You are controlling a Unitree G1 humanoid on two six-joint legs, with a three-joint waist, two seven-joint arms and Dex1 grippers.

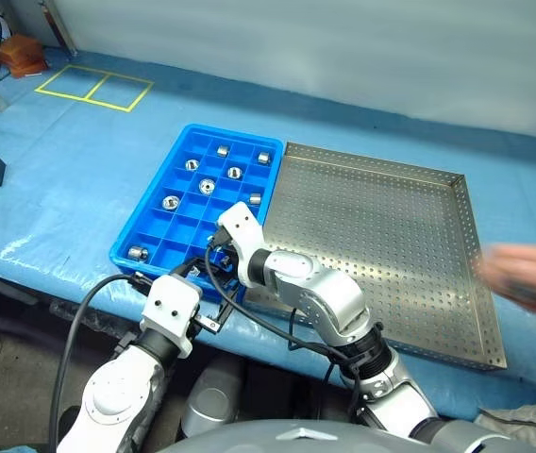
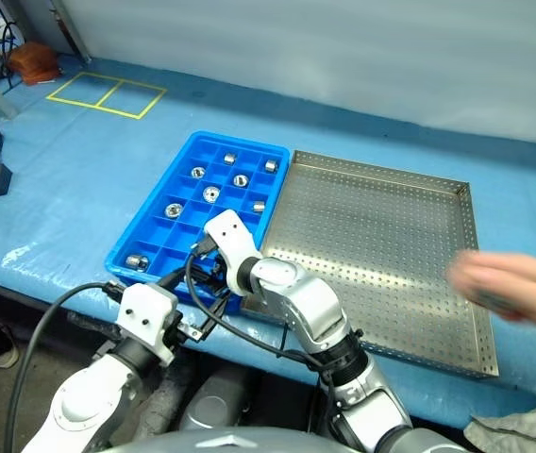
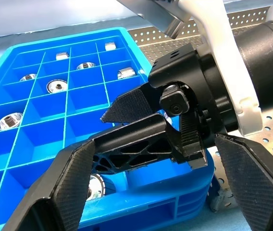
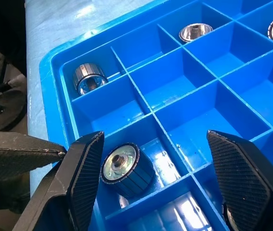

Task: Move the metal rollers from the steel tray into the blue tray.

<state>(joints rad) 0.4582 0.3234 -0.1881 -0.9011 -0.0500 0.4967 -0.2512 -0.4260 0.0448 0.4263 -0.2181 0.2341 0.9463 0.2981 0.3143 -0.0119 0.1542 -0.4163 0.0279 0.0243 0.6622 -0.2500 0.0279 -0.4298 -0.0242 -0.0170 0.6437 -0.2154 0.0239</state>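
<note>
Bright, even light — glare on rollers, person's hand motion-blurred.

Blue-covered table carries blue tray beside steel tray.

Bright blue plastic for the blue tray, smooth and glossy, with sheen on its grid walls. Shiny polished silver metal for the metal rollers, mirror-like on the faces; fine ribbing around the side of 1 roller in a near compartment. Dull grey perforated sheet metal for the steel tray, matt with a soft sheen. Matt black plastic with a fine diamond-textured grip surface on the fingers of the right gripper. Thin, wrinkled, slightly glossy light blue plastic sheeting over the table. Glossy white plastic on the robot arm shells.
</note>
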